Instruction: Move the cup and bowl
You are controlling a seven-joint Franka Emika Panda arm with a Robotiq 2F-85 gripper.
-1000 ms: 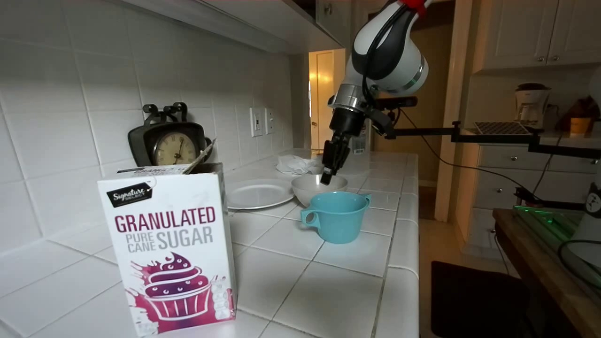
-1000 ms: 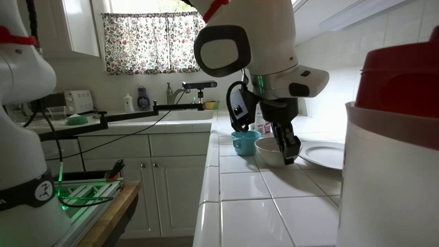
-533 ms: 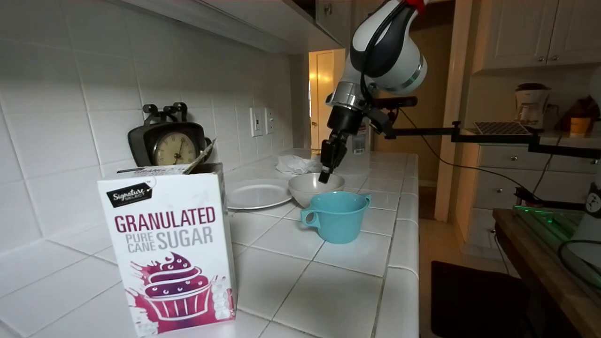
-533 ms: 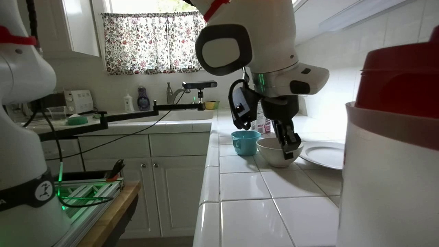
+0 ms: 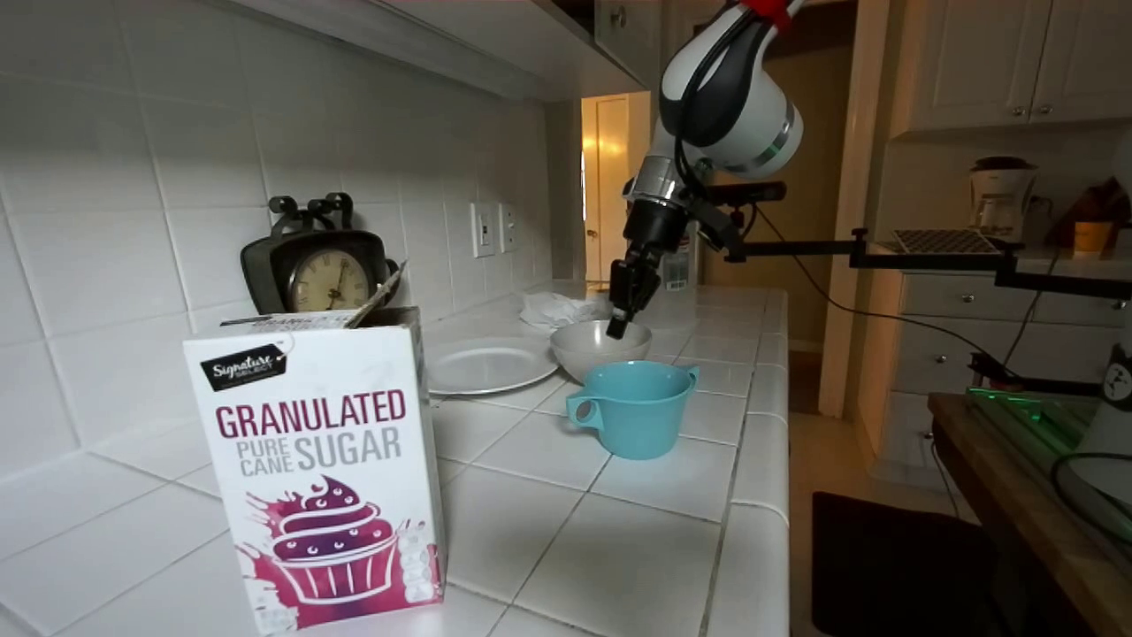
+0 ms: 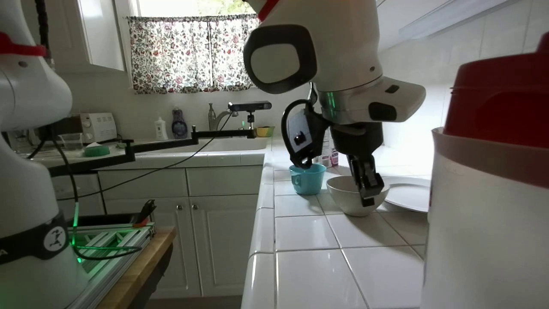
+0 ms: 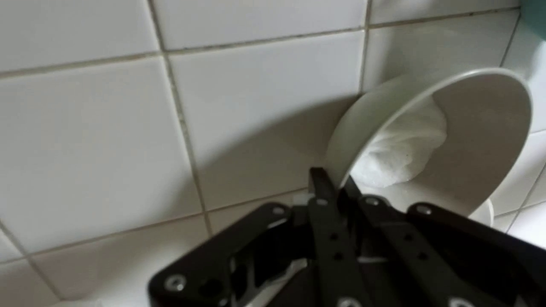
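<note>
The whitish bowl is held by its rim in my gripper. In the wrist view the jaws of my gripper close on the rim of the bowl, and a white lump lies inside it. In an exterior view the gripper covers part of the bowl. Whether the bowl touches the counter is hard to tell. The teal cup stands upright on the tiles beside the bowl. It shows behind the bowl as the cup, and its edge shows in the wrist view.
A white plate lies close to the bowl on the wall side. A sugar box and a dark clock stand on the counter. A large container with a red lid stands at the opposite end. Crumpled white material lies behind the plate.
The bowl and my gripper have moved together, a little away from the cup and toward the red-lidded container. The cup has not moved.
</note>
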